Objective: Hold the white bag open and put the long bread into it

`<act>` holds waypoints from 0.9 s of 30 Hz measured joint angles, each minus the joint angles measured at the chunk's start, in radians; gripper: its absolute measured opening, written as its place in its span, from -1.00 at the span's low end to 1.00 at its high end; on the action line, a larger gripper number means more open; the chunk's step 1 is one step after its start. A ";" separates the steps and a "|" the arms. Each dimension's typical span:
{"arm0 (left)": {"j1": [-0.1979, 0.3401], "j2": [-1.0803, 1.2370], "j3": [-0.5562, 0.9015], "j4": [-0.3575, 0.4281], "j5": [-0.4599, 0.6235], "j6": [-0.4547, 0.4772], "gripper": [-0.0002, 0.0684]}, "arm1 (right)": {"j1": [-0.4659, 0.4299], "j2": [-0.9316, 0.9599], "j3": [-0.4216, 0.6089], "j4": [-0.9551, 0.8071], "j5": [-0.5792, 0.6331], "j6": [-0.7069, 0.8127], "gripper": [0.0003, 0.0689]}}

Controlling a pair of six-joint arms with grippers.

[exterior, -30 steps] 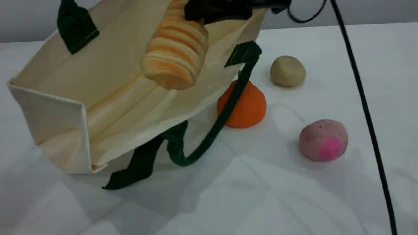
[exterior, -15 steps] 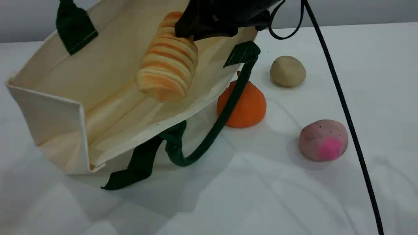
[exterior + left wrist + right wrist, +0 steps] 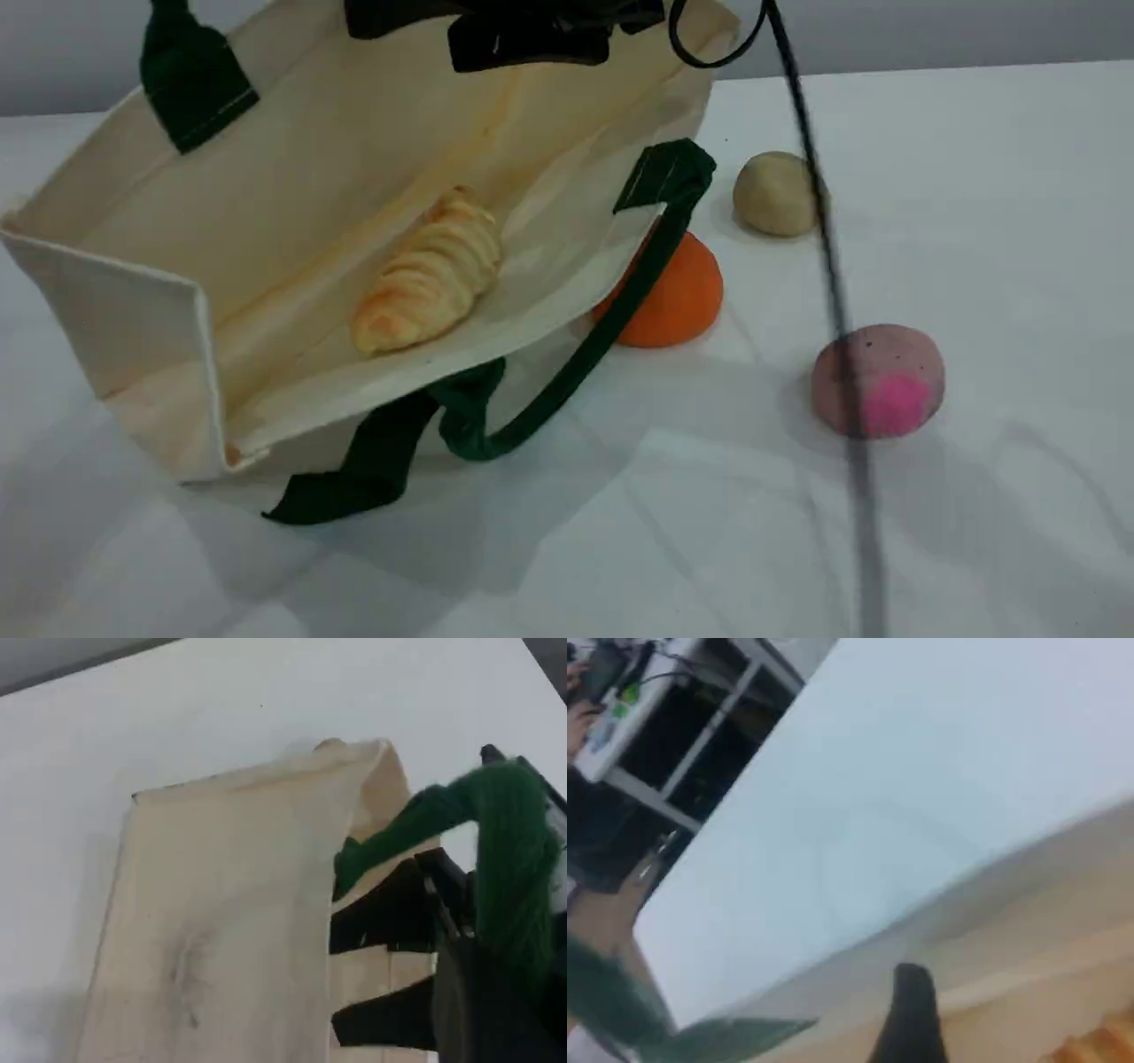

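Observation:
The white bag (image 3: 292, 195) lies on its side on the table with its mouth held wide. Its far green handle (image 3: 190, 84) runs up out of the scene view. In the left wrist view that green handle (image 3: 505, 842) is draped over my left gripper (image 3: 443, 930), which is open above the bag's cream cloth (image 3: 221, 921). The long bread (image 3: 430, 270) lies loose inside the bag on its lower wall. My right gripper (image 3: 523, 31) hovers above the bag's mouth, open, with nothing in it. One dark fingertip (image 3: 912, 1010) shows in the right wrist view.
The bag's near green handle (image 3: 567, 372) loops onto the table and leans against an orange pumpkin-shaped piece (image 3: 682, 297). A round beige bun (image 3: 775, 193) and a pink-spotted ball (image 3: 886, 381) sit to the right. A black cable (image 3: 833, 266) hangs across that side.
The right gripper carried the long bread down into the bag's mouth, then let go. The bread dropped onto the bag's lower wall, and the gripper shifted left.

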 joint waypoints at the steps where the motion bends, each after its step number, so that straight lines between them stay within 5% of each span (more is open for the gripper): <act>1: 0.000 0.000 0.000 0.000 0.000 0.001 -0.73 | -0.002 -0.001 0.000 -0.014 0.010 0.005 0.55; 13: 0.003 -0.041 0.000 0.071 -0.008 0.008 -0.73 | -0.046 -0.113 0.001 -0.306 0.012 0.166 0.48; 27: 0.003 -0.190 0.000 0.340 -0.024 -0.112 -0.73 | -0.200 -0.242 0.001 -0.445 0.064 0.277 0.48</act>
